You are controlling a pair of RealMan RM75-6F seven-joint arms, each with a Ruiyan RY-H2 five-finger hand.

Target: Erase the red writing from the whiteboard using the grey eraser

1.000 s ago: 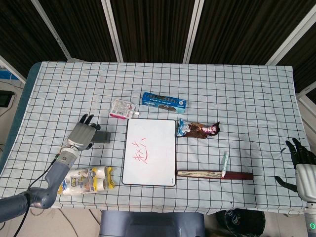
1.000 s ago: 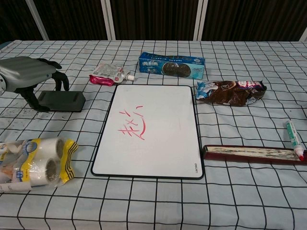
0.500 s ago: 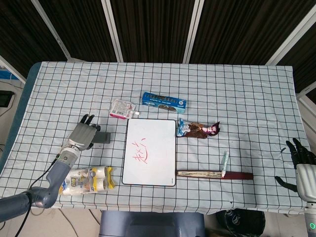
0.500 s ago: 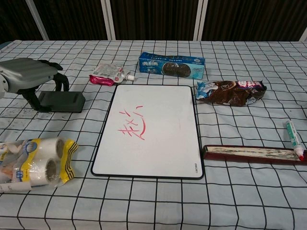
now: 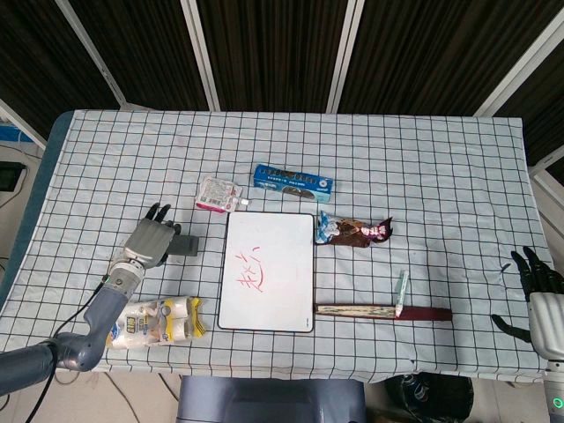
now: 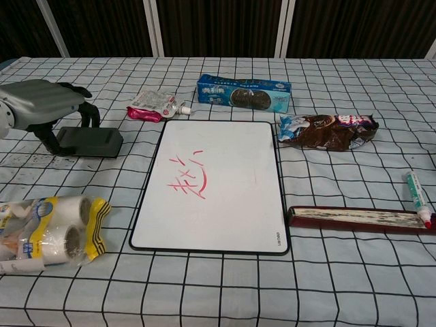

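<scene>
The whiteboard (image 5: 267, 271) lies flat at the table's middle, with red writing (image 5: 252, 273) on its left half; the chest view shows the same board (image 6: 211, 184) and writing (image 6: 189, 178). The grey eraser (image 6: 95, 142) sits left of the board on the cloth. My left hand (image 6: 41, 109) arches over the eraser's left end, thumb in front and fingers behind, gripping it; from the head camera the hand (image 5: 150, 240) covers only that end of the eraser (image 5: 185, 246). My right hand (image 5: 539, 291) hangs off the table's right front corner, fingers spread, holding nothing.
A blue cookie box (image 6: 244, 92) and a pink pouch (image 6: 153, 105) lie behind the board. A snack wrapper (image 6: 327, 129) lies to its right. A dark red flat box (image 6: 361, 219) and a marker (image 6: 417, 197) are at front right. A bag of tape rolls (image 6: 51, 231) sits front left.
My left hand and the eraser have shifted slightly right, toward the board. The right hand has not moved.
</scene>
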